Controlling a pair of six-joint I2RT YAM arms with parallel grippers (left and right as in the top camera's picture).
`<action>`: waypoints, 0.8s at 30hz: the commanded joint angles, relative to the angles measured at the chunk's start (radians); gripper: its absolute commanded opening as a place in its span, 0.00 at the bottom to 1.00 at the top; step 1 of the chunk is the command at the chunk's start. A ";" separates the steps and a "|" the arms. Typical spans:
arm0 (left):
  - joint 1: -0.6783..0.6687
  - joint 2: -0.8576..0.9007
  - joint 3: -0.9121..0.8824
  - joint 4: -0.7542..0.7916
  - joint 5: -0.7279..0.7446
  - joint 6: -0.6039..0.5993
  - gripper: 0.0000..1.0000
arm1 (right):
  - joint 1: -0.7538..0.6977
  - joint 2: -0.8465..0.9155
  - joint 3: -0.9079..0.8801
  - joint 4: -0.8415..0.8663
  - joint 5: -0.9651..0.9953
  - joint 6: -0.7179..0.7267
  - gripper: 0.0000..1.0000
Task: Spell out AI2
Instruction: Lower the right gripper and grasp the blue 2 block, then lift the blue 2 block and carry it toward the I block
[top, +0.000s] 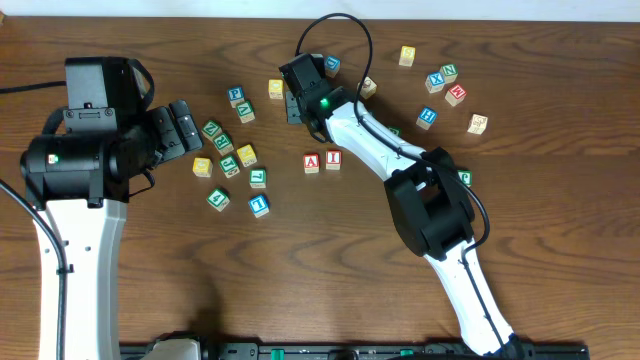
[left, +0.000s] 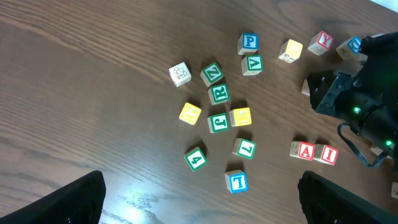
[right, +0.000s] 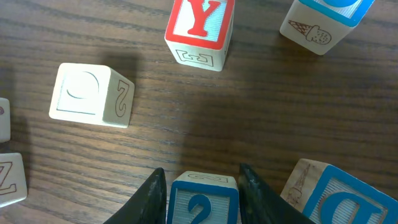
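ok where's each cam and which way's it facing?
Overhead: above the table, facing straight down; left arm and right arm show.
Left wrist: on the left arm, facing the right gripper across the cubes; left gripper, open, at bottom corners.
Right wrist: low over the table; own fingers against both sides of the 2 cube.
Shared: overhead and left wrist both show A cube beside I cube.

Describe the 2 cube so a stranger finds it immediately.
Follow the white right arm to its tool at the far middle of the table. The cube between the tool's fingers is it: a blue 2 in a blue frame, unlike the red Y cube beyond.
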 joint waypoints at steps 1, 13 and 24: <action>0.003 0.009 -0.004 -0.003 -0.013 0.017 0.98 | 0.008 0.025 0.012 -0.008 0.018 0.004 0.32; 0.003 0.009 -0.004 -0.003 -0.013 0.017 0.98 | 0.007 0.025 0.012 -0.027 0.020 0.004 0.30; 0.003 0.009 -0.004 -0.003 -0.013 0.017 0.98 | 0.007 0.011 0.014 -0.030 0.021 -0.008 0.24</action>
